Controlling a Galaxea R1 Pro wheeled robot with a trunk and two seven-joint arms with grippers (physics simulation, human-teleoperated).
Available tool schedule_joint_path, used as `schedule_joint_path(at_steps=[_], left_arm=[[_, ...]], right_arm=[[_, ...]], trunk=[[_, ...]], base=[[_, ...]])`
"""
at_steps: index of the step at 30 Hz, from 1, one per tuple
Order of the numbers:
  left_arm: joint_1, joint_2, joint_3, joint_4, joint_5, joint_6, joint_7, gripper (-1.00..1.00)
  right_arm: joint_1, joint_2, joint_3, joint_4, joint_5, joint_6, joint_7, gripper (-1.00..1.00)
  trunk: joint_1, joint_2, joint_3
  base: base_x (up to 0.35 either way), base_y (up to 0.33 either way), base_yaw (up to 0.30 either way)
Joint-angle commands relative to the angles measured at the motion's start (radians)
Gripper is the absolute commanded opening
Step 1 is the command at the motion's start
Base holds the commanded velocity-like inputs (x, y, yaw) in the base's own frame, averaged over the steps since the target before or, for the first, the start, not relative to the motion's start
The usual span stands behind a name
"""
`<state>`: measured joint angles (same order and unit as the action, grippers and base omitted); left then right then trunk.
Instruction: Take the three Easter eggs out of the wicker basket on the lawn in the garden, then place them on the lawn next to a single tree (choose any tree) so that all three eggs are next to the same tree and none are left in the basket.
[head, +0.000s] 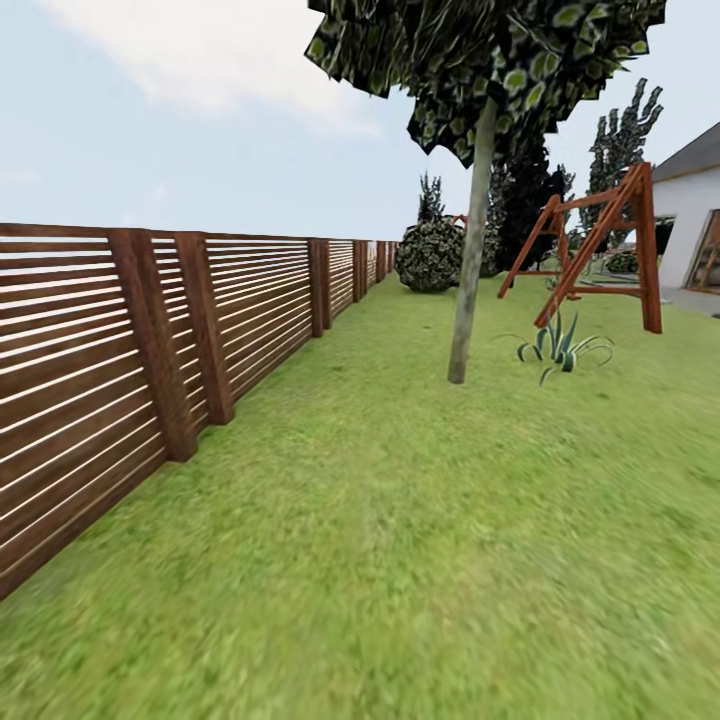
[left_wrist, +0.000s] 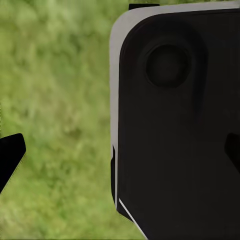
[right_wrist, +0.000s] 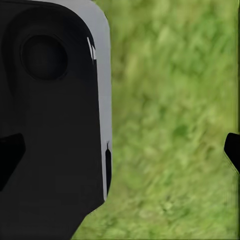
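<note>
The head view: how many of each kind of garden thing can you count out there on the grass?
Trees with a pale trunk: 1, the tree
Round bushes: 1, the bush
Wooden swing frames: 1, the swing frame
Spiky plants: 1, the spiky plant
Fences: 1, the fence
Total: 5

The lawn (head: 400, 560) stretches ahead from the camera. A slatted fence (head: 150, 340) runs along its edge from 9 o'clock toward 12 o'clock. The tree (head: 470, 260) stands on the grass at about 1 o'clock, a spiky plant (head: 560, 348) just to its right. Behind that plant stands a swing frame (head: 600, 250), and a house (head: 695, 210) lies at 2 o'clock. A round bush (head: 430, 255) sits behind the tree near the fence's far end.
</note>
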<state>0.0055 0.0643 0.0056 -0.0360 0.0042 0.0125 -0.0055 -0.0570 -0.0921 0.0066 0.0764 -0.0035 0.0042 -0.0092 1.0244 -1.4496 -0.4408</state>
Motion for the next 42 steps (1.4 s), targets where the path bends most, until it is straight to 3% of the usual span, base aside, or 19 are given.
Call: schedule_joint_path(at_steps=[1,42], left_arm=[[0.001,0.000,0.001,-0.002,0.000,0.001,-0.001,1.00],[0.001,0.000,0.001,-0.002,0.000,0.001,-0.001,1.00]], right_arm=[[-0.001,0.000,0.001,0.002,0.001,0.000,-0.001,1.00],[-0.001,0.000,0.003,0.002,0.000,0.000,0.000,1.00]], trunk=[[0.001,0.000,-0.001],[0.001,0.000,-0.001]], base=[[0.337,0.000,0.023],[0.337,0.000,0.001]])
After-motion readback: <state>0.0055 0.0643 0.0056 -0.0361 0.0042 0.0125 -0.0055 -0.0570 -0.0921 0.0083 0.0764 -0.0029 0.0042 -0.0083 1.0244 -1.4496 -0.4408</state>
